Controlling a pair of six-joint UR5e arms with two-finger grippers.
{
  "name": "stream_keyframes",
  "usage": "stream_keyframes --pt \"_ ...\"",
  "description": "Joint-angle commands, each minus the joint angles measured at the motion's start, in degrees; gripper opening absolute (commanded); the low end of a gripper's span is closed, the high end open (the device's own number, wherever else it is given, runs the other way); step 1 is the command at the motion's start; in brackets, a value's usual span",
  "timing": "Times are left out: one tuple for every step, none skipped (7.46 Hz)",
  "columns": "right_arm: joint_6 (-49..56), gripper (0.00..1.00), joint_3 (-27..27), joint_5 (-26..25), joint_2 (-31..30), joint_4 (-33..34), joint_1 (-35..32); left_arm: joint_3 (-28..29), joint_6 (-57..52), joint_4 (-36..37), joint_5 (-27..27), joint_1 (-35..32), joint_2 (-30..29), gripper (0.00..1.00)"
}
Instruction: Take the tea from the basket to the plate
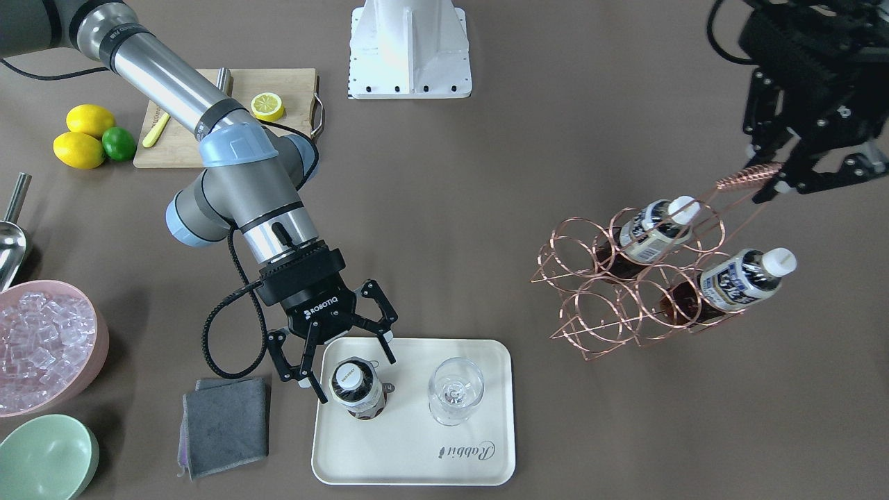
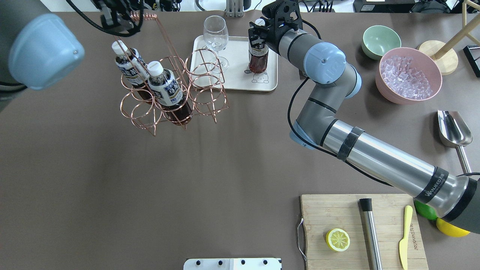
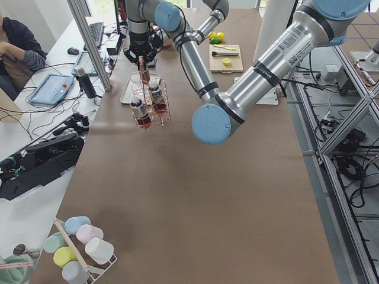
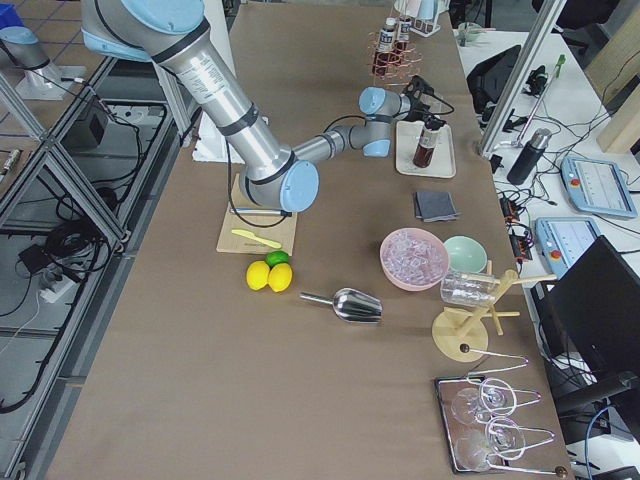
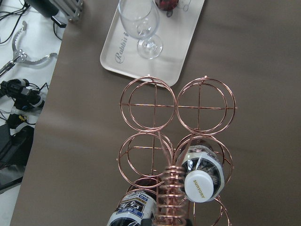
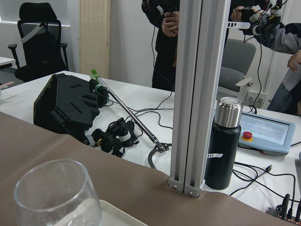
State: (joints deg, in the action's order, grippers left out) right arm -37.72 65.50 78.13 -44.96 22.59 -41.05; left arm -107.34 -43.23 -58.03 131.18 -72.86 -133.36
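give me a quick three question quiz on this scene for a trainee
1. How many tea bottles are in the basket?
2. True or false: the wine glass stands in the basket.
3. Which hand grips the basket's handle? A left, B right
Key: 1. two; 2. false, it stands on the plate; 3. A, the left hand.

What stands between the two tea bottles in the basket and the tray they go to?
Only the wine glass: it stands on the tray, on the half nearer the basket. The third tea bottle stands on the far half. Nothing else visible lies between basket and tray.
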Motion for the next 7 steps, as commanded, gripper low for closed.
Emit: stream_keyframes --pt "0.0 1.00 3.3 1.2 -1.1 0.5 -0.6 6.1 -19.3 0.8 2.1 -7.6 4.2 0.00" --pt "0.0 1.00 7.9 7.2 -3.7 3.5 -3.1 8.9 -26.5 0.8 2.1 -9.8 5.1 0.00" --pt "-0.1 1.00 17.5 9.7 -7.6 10.8 -4.0 11.6 -32.0 0.8 2.1 -11.8 6.4 0.00" --pt "-0.2 1.00 26.5 10.0 -12.6 16.1 -4.1 12.8 -35.2 0.4 2.1 -12.4 8.2 0.00" --pt "-3.4 1.00 35.1 12.1 -19.7 19.0 -4.1 16.0 -38.3 -0.4 2.1 -13.1 8.4 0.00" --pt "-7.5 1.00 41.8 15.6 -27.0 20.6 -4.5 19.2 -39.8 -3.2 2.1 -13.7 8.6 0.00" --pt "-7.8 1.00 44.9 19.0 -34.1 20.7 -6.4 22.6 -40.4 -8.5 2.1 -13.7 10.5 0.00"
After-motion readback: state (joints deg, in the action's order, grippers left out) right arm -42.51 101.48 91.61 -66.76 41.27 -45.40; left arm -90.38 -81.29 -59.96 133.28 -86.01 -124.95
